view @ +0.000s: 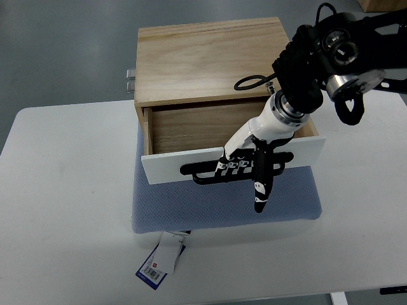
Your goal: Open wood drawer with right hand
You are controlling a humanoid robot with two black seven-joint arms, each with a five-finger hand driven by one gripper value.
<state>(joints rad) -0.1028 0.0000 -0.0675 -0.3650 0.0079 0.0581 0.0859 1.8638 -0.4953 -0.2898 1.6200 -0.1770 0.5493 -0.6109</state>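
Note:
A light wooden box (210, 57) stands on a blue mat (222, 203). Its drawer (191, 130) is pulled partly out, showing a bare wooden floor. The drawer's white front panel (168, 166) carries a black bar handle (203, 173). My right hand (245, 164), white with black fingers, comes in from the upper right. Several of its fingers are curled over the handle, while one black finger (261, 190) points down past the panel onto the mat. The left arm does not show.
The box and mat sit on a white table (63, 210). A white and blue tag (162, 259) hangs from the mat's front edge. A grey metal fitting (130, 79) sticks out at the box's left rear. Grey floor lies beyond the table.

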